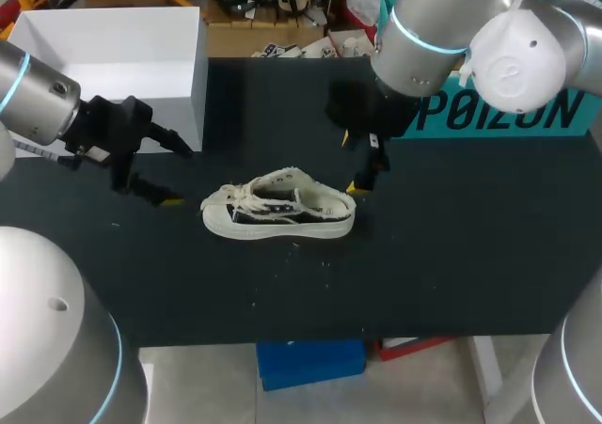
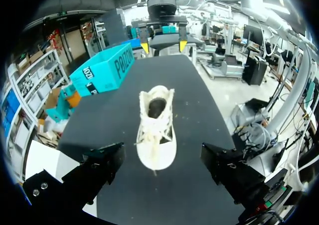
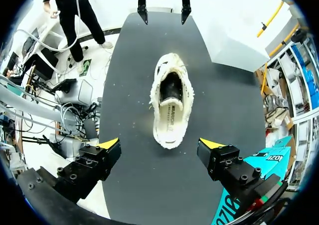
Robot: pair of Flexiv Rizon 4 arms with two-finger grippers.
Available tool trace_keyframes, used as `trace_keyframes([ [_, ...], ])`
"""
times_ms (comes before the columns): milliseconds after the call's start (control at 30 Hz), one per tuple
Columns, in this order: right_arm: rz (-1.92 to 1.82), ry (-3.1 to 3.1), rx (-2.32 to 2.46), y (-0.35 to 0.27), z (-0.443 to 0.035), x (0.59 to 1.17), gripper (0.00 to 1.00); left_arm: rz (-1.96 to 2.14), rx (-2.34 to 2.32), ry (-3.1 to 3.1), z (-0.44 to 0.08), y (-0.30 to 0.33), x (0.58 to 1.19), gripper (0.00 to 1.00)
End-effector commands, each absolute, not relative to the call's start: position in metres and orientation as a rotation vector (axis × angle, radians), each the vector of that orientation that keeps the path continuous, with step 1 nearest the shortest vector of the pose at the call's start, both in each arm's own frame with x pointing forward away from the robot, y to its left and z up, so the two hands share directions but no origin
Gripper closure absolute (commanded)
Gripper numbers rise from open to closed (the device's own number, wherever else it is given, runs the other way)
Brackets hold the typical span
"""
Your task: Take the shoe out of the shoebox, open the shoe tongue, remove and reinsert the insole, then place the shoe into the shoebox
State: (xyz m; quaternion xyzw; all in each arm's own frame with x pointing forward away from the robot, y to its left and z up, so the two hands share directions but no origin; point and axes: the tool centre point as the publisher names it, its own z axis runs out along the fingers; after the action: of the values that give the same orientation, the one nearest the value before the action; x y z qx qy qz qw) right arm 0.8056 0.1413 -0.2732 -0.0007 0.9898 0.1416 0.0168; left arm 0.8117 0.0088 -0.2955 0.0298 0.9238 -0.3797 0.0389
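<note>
The shoe (image 1: 279, 208) stands upright on its sole near the middle of the dark desk (image 1: 451, 274), outside the white shoebox (image 1: 113, 57); its toe points toward my left arm and its heel toward my right; the laces lie loose over the tongue, and the right wrist view shows the mouth open with a dark lining inside (image 3: 172, 100).

The left hand (image 1: 179, 174) hovers just off the toe, fingers spread wide and holding nothing; in its own wrist view the two dark fingers stand either side of the shoe's front (image 2: 157, 130) with bare desk showing between each finger and the sole.

The right hand (image 1: 354, 164) sits just behind the heel, also spread and empty; from its wrist camera the yellow tips flank the heel end, apart from it on both sides.

The two hands face each other along the shoe's length; each sees the other beyond the shoe's far end.

The shoebox sits at the back left corner of the desk, its open top up, its near wall just behind the left hand; a teal box (image 1: 508, 114) lies along the back right edge under the right arm.

Open dark surface runs from the shoe to the front edge and out to the right edge; a few pale specks (image 1: 310, 259) lie scattered in front of the shoe.
</note>
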Motion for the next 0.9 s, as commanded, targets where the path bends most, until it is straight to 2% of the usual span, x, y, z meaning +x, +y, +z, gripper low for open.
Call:
trace_keyframes([
  [33,0.440,3.076,-0.002,0.141,-0.273,0.805,0.00,-1.163,0.092,2.829,-0.297,0.008,0.811,0.00],
  [900,0.478,3.060,0.023,0.140,-0.283,0.795,0.00,-1.163,0.092,2.829,-0.297,0.008,0.811,0.00],
])
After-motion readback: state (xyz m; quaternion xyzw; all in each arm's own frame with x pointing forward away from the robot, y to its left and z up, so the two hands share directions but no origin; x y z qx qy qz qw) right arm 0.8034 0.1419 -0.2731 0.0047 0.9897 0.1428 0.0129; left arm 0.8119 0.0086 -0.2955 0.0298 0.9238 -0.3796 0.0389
